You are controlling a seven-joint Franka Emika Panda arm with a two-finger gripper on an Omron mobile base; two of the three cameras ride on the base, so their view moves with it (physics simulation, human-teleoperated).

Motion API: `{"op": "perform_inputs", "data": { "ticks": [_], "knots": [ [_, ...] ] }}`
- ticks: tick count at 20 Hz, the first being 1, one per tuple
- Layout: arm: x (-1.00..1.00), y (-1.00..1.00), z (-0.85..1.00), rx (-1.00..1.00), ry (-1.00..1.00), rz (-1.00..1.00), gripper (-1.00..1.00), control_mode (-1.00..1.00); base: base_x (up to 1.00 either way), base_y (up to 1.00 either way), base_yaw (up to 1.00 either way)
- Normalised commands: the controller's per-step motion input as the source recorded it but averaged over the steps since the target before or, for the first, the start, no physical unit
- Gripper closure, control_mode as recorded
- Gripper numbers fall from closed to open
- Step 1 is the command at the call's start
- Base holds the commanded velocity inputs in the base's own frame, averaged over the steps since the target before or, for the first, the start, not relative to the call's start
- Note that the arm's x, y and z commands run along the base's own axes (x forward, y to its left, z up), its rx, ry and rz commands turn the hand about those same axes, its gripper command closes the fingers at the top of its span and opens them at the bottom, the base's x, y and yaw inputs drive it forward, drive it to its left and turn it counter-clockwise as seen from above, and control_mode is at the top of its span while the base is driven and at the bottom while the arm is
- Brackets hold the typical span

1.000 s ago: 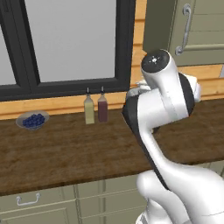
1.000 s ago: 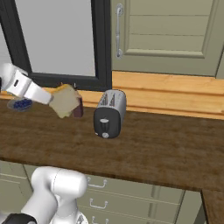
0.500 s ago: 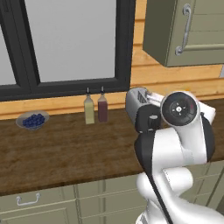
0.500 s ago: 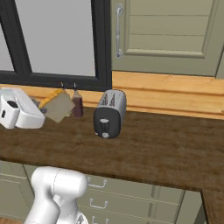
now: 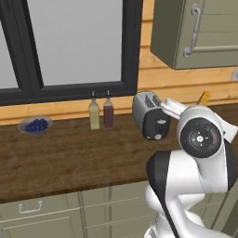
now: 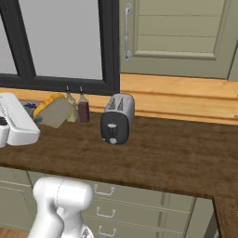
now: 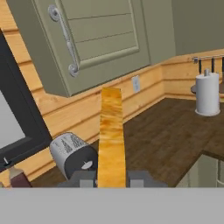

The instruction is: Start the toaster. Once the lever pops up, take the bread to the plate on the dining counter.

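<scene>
1. In the left base view the white arm is folded close over its own base at the lower right, with a big round dark joint cap facing the camera and the forearm reaching back toward the wall behind it.
2. In the right base view the hand end of the arm comes in from the left edge, held above the wooden counter at about the height of the bottles.
3. The gripper is clamped on the bread; in the hand view the slice stands edge-on between the two dark fingertips, a narrow tan-orange strip rising from them.
4. In the right base view the bread shows its pale tan face, tilted, in the air in front of the two bottles and well left of the toaster.
5. The toaster stands upright on the counter, near the wall, right of the bottles; its dark end panel faces the room.
6. A bowl of blueberries sits far left on the counter.
7. A paper towel roll stands on the counter near the corner in the hand view.
</scene>
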Motion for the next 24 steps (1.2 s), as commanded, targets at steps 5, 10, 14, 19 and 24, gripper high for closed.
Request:
{"op": "perform_inputs", "data": {
  "ticks": [5, 10, 14, 19, 24],
  "knots": [
    [0.00, 0.00, 0.00, 0.00, 0.00, 0.00, 1.00, 1.00, -0.43, 0.11, 0.00],
    [0.00, 0.00, 0.00, 0.00, 0.00, 0.00, 1.00, 1.00, -0.42, 0.29, -0.25],
    [0.00, 0.00, 0.00, 0.00, 0.00, 0.00, 1.00, 1.00, -0.44, 0.46, -0.53],
    [0.00, 0.00, 0.00, 0.00, 0.00, 0.00, 1.00, 1.00, -0.54, 0.69, -0.70],
    [0.00, 0.00, 0.00, 0.00, 0.00, 0.00, 1.00, 1.00, -0.69, 0.52, -0.75]
  ]
}}
